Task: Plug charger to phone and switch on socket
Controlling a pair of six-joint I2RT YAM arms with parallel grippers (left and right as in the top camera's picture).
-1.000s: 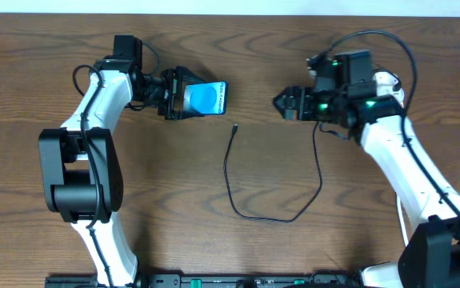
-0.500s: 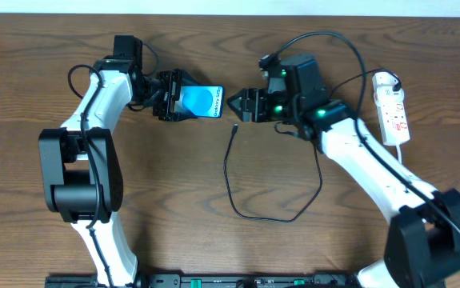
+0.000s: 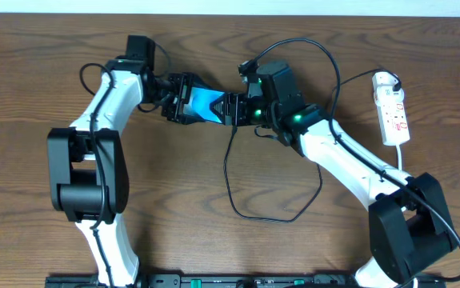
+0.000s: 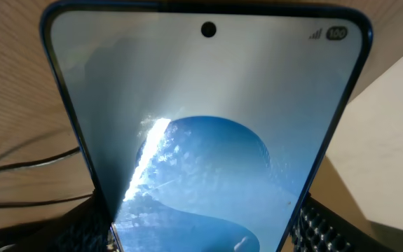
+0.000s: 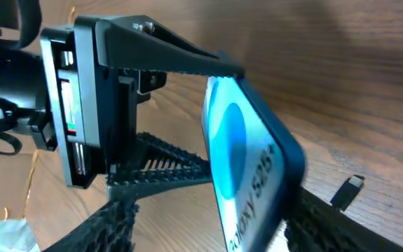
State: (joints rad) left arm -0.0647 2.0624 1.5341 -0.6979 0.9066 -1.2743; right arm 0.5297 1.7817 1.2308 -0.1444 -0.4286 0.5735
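Between the spread fingers of the right gripper (image 3: 231, 110) sits the phone (image 3: 206, 103), clamped opposite by the left gripper (image 3: 193, 107); a mistimed release could drop it.

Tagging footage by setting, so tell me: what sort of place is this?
Likely a robotics test bench: two robot arms at a wood-grain table, working with a smartphone, charger cable and white power strip.
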